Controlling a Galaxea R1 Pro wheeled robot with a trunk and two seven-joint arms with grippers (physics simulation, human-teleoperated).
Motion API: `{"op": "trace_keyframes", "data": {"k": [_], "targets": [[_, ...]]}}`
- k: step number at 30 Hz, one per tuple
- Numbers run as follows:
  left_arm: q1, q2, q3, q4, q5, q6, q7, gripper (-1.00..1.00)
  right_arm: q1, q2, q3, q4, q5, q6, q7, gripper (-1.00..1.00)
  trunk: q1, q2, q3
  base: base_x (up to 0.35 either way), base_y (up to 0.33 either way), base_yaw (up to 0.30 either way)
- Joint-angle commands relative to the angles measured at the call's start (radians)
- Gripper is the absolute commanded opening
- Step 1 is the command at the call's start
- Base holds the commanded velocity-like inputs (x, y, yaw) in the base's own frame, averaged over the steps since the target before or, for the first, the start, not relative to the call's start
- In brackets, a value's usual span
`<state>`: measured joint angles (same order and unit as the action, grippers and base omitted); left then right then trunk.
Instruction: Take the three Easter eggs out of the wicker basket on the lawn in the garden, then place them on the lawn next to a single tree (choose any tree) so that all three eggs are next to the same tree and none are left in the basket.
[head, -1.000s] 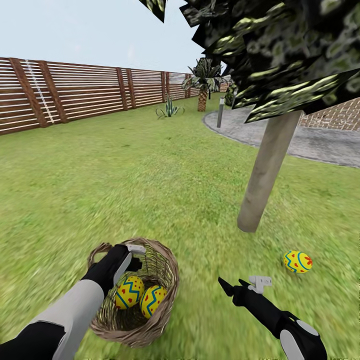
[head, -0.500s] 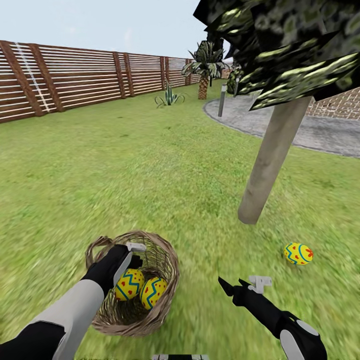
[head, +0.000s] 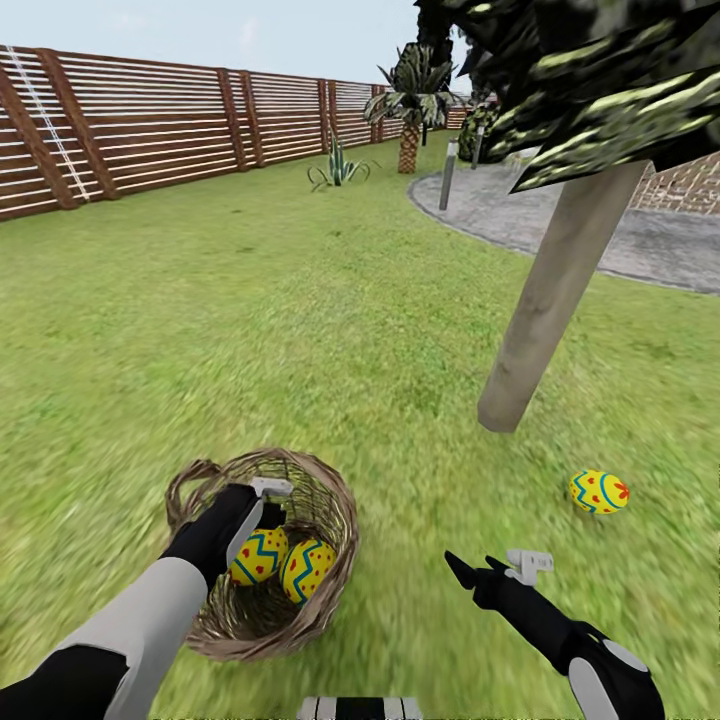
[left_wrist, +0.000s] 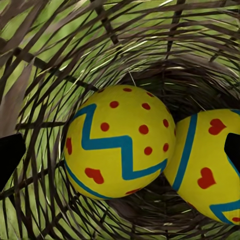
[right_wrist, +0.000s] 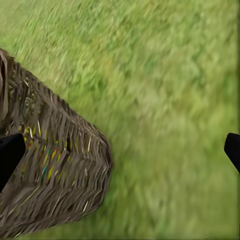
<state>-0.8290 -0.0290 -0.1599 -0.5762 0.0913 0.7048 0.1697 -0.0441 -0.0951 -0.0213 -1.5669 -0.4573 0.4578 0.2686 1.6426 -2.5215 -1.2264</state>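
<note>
The left hand, fingers spread wide and grasping nothing, reaches into the wicker basket at the lower left of the frame, over two glossy yellow Easter eggs with blue zigzags and red dots. The right hand, also open and empty, hovers above blurry lawn. A third egg lies near the smooth pale tree trunk.

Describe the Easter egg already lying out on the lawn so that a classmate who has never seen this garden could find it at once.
Start at the tree with the pale trunk beside the paved patio. Near its base, on the lawn, lies one yellow Easter egg. Unlike the two eggs in the wicker basket, it rests on bare grass.
</note>
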Motion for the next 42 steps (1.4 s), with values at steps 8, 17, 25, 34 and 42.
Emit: {"op": "trace_keyframes", "data": {"k": [8, 17, 25, 34, 42], "targets": [[0.001, 0.002, -0.004, -0.012, 0.009, 0.004, 0.008, 1.00, 0.000, -0.001, -0.019, -0.001, -0.006, 0.009, 0.004, 1.00, 0.003, -0.002, -0.032, 0.000, 0.000, 0.000], [0.001, 0.003, -0.003, -0.014, 0.008, 0.004, 0.010, 1.00, 0.000, 0.000, -0.024, -0.001, -0.006, 0.010, 0.004, 1.00, 0.007, -0.004, -0.067, 0.000, 0.000, 0.000], [0.002, 0.004, -0.003, -0.015, 0.008, 0.003, 0.011, 1.00, 0.000, 0.000, -0.025, -0.001, -0.006, 0.011, 0.004, 1.00, 0.009, -0.005, -0.082, 0.000, 0.000, 0.000], [0.004, 0.005, 0.001, -0.015, 0.008, -0.017, 0.014, 1.00, 0.000, 0.000, -0.024, -0.001, -0.006, 0.012, 0.004, 1.00, 0.009, -0.005, -0.082, 0.000, 0.000, 0.000], [0.004, 0.005, 0.002, -0.035, 0.008, -0.022, 0.066, 1.00, 0.000, 0.000, -0.024, -0.001, -0.006, 0.012, 0.004, 1.00, 0.009, -0.005, -0.082, 0.000, 0.000, 0.000]]}}
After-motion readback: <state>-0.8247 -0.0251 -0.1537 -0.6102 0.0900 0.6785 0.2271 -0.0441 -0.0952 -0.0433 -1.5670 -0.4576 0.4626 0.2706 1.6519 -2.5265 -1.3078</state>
